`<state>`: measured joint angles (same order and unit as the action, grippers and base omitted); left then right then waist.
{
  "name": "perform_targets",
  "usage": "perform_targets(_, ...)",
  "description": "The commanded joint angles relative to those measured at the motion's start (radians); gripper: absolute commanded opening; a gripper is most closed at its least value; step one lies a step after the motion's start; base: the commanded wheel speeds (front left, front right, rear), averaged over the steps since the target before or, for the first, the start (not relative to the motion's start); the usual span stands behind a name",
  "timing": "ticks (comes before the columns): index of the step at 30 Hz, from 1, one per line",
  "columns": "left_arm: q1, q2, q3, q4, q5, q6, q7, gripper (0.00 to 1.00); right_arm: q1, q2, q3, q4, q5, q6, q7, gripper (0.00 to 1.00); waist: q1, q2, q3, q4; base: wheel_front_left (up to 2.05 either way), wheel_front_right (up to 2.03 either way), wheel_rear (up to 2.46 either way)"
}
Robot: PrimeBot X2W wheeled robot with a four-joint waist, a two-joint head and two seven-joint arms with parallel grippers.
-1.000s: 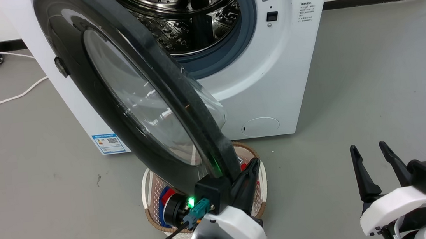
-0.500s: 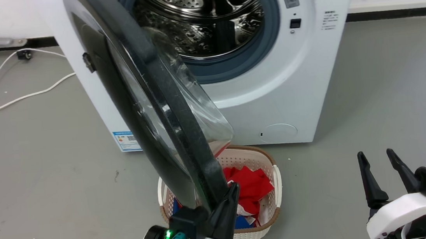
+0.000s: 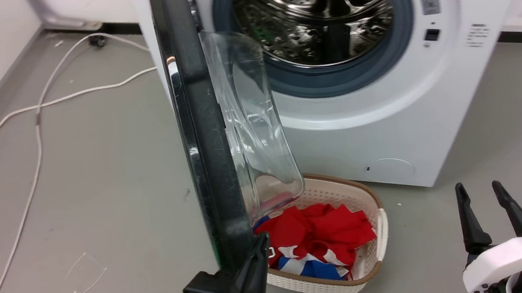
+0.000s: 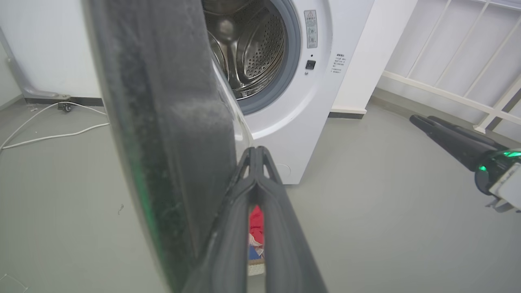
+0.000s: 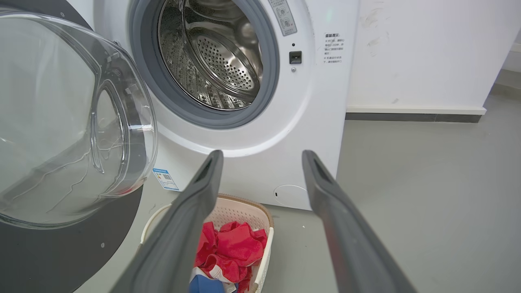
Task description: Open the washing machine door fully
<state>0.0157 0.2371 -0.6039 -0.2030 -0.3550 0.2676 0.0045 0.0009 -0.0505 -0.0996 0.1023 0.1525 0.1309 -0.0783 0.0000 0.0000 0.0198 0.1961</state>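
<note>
**Status.** The left gripper (image 3: 260, 244) has its two fingers pressed together with nothing between them. The flank of one finger bears against the inner side of the washing machine door (image 3: 203, 147), at the lowest part of its rim. The door rises edge-on directly above and ahead of the fingertips, roughly square to the washing machine (image 3: 384, 130), so the swing is judged partly complete. The right gripper (image 3: 478, 187) hangs spread and empty, well apart to the right.

**Hazards.** Contact is a push, not a grasp.
- The rim is glossy black, rounded and hard (the left wrist view shows dust specks on it). Under a sideways load the smooth tapered fingers could slide off its curve, and the door might then drift back.
- A slip to the right would carry the tips onto the clear glass bowl (image 3: 255, 132), which bulges just beside them and looks slick.
- Below and to the right of the fingers sits a perforated cream basket (image 3: 347, 183) with a brown rim, holding soft red cloth (image 3: 317, 232). A low wrist could snag it.
</note>
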Motion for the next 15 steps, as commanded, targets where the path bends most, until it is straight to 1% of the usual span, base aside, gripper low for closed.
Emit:
perform_targets(1, 0.004, 0.006, 0.021, -0.006, 0.002, 0.017, -0.010, 0.00, 0.006, 0.001, -0.005, -0.008, 0.000, 0.000, 0.000, 1.00, 0.0000, 0.0000, 0.010, 0.037, 0.00, 0.00, 0.00)
perform_targets(9, 0.017, 0.002, 0.062, -0.036, -0.001, 0.060, -0.042, 0.00, 0.007, 0.001, -0.028, -0.032, -0.013, 0.000, 0.014, 1.00, 0.0000, 0.0000, 0.031, 0.139, 0.00, 0.00, 0.00)
perform_targets(15, 0.033, 0.010, 0.125, -0.044, -0.026, 0.089, -0.075, 0.00, 0.008, 0.001, -0.031, -0.060, -0.021, 0.000, 0.018, 1.00, 0.0000, 0.0000, 0.042, 0.193, 0.00, 0.00, 0.00)
